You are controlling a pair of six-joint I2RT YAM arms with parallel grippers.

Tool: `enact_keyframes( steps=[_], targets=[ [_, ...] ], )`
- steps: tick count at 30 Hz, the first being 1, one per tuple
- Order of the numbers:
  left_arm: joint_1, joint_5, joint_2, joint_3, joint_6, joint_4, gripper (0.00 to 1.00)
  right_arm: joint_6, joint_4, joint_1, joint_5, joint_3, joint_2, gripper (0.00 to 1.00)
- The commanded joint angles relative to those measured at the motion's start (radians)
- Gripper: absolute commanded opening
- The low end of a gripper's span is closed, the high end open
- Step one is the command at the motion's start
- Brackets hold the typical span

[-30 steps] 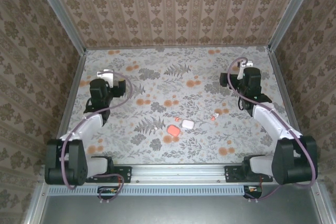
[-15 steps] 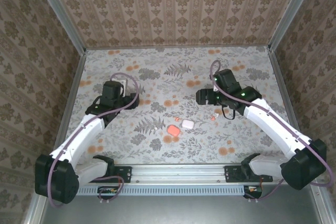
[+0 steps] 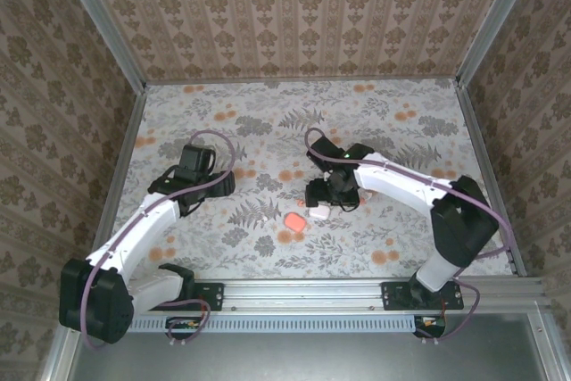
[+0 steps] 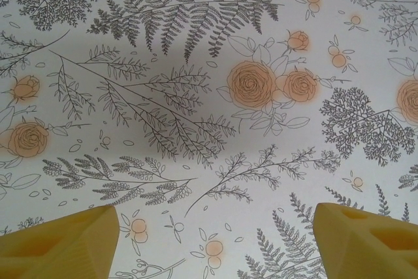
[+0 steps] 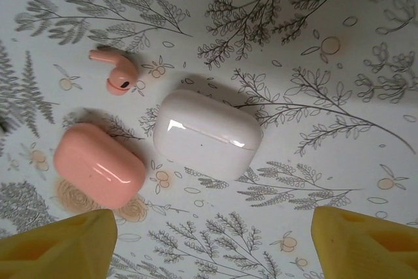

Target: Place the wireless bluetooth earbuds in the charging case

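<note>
I am looking down on a bench covered in pale cloth printed with grey ferns and orange roses, boxed in by tan damask-papered walls. In my right wrist view, a salmon-pink wireless bluetooth earbud is lying at upper left, near a closed glossy white rounded case and a closed salmon-pink rounded case. My right jaws are hanging spread and empty above them, and my left jaws are spread over bare print. A second ago both arms were folded at the sides.
</note>
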Motion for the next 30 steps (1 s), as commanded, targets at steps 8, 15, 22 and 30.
enact_keyframes(
  steps=[8,15,22,30],
  targets=[
    [-0.013,-0.023,0.018,-0.009,-0.017,0.002,0.79,0.035,-0.036,0.026,-0.019,0.112,0.182,0.80],
    [-0.018,-0.020,0.013,-0.011,-0.018,0.018,0.80,0.036,-0.027,0.028,-0.018,0.129,0.256,0.80],
    [-0.019,-0.029,-0.003,-0.014,-0.014,0.017,0.80,0.039,-0.017,0.031,-0.018,0.110,0.276,0.80],
    [-0.021,-0.027,0.005,-0.019,-0.015,0.028,0.80,0.039,0.004,0.033,-0.018,0.088,0.289,0.75]
  ],
)
